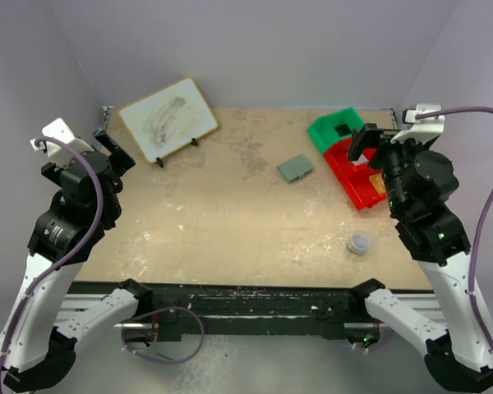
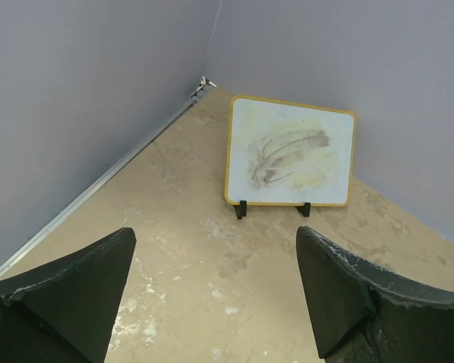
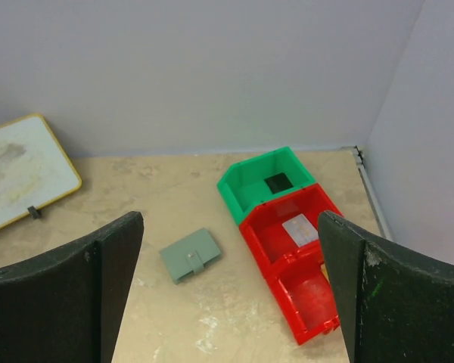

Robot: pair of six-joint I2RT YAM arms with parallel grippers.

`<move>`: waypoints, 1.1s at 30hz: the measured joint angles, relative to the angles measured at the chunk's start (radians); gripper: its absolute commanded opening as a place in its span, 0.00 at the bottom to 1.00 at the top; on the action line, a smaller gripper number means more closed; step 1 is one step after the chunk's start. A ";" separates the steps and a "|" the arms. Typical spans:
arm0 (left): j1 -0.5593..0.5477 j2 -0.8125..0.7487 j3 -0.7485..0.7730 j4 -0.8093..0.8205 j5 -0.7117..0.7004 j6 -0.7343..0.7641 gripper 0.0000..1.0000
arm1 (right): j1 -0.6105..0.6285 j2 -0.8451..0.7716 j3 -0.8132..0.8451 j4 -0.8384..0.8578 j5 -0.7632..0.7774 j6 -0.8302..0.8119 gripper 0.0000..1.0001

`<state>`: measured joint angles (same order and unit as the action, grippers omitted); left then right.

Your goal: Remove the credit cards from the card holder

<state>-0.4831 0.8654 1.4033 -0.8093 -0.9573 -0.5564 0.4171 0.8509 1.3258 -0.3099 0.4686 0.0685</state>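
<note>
– Card holder (image 1: 295,168): where, and how much room?
– Flat on the tan table (image 1: 230,222), right of centre toward the far wall. Bare tabletop lies on every side of it. The green bin (image 1: 337,130) and the red bin (image 1: 353,172) stand near on its right, apart from it.

– Shape and material?
– A thin grey-green rectangle, folded shut, with a small tab across one edge. The table surface is scuffed and blotched pale. The bins are glossy plastic with open tops. A yellow-framed whiteboard (image 1: 168,119), smeared grey, leans on two black feet at the far left. A small round clear jar (image 1: 360,242) sits near the right front edge.

– The pincers?
– The right gripper (image 3: 231,219) hangs above the bins, jaws spread wide, holding nothing. The left gripper (image 2: 216,242) is raised at the left edge facing the whiteboard, jaws likewise wide apart and empty.
</note>
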 measured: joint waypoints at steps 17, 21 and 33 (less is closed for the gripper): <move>0.209 0.093 -0.332 0.167 0.441 -0.117 0.98 | -0.197 0.299 -0.141 0.053 -0.454 0.159 0.98; 0.213 0.160 -0.415 0.218 0.633 -0.142 0.99 | -0.209 0.489 -0.111 0.053 -0.573 0.185 0.97; 0.167 0.209 -0.486 0.224 0.895 -0.135 1.00 | -0.194 0.985 0.136 -0.035 -0.565 0.232 0.88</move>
<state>-0.3161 1.0744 0.9173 -0.5858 -0.0624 -0.6918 0.2234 1.8355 1.4620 -0.3447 -0.0967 0.3004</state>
